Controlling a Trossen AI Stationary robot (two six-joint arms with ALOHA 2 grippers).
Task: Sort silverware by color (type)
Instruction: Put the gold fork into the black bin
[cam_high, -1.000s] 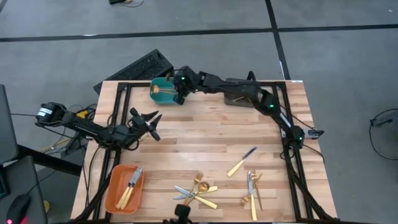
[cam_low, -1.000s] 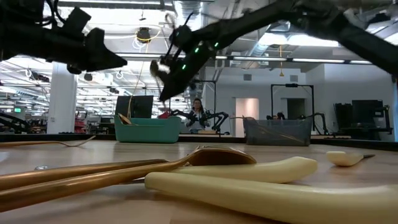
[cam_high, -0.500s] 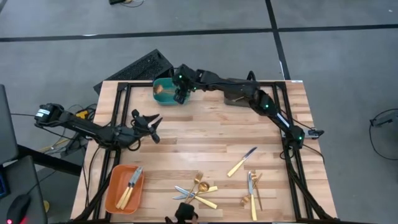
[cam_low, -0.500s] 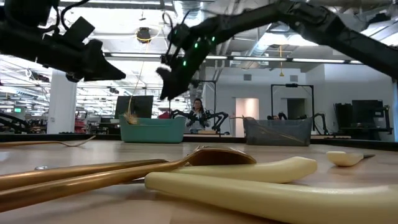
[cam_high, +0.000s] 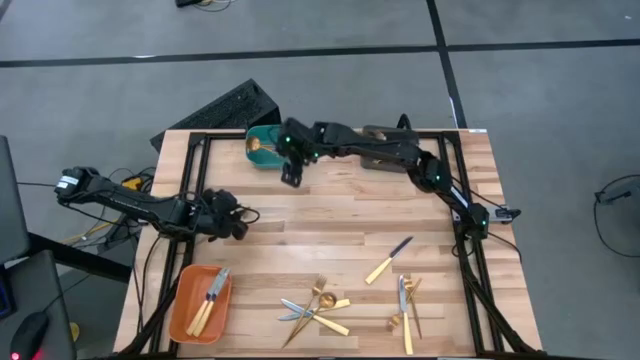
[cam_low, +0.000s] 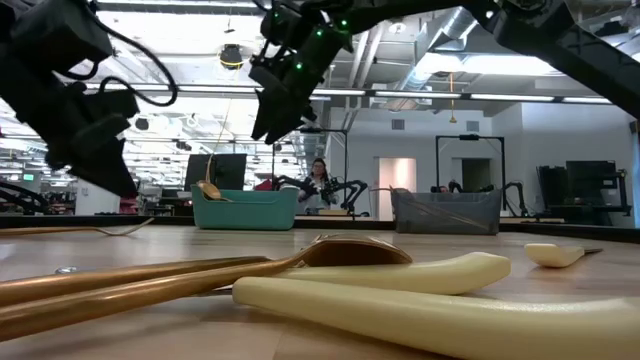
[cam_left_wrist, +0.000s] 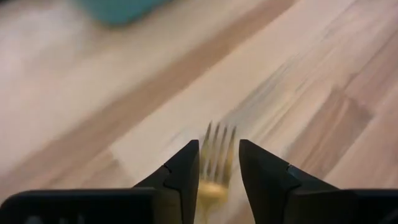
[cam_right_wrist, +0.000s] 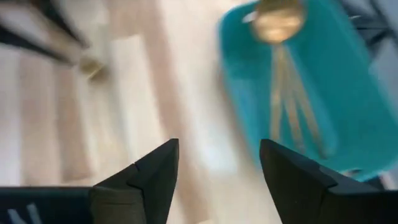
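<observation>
1. Lying nearest the front edge of the wooden table, the loose silverware forms two clusters: gold spoons, forks and knives just right of the orange bin, and a second group farther right.
2. One knife with a silver blade and pale handle lies alone, just behind the second group.
3. The orange bin at the front-left corner of the table holds several pale-handled knives.
4. The left gripper is above the left-centre of the table, behind the orange bin. Its fingers are partly open above a gold fork lying on the table.
5. The right gripper hangs over the table just in front of the teal bin. Its fingers are spread apart and hold nothing.
6. The teal bin, at the back edge of the table, contains gold spoons.
7. A dark grey bin stands right of the teal bin along the same back edge.
</observation>
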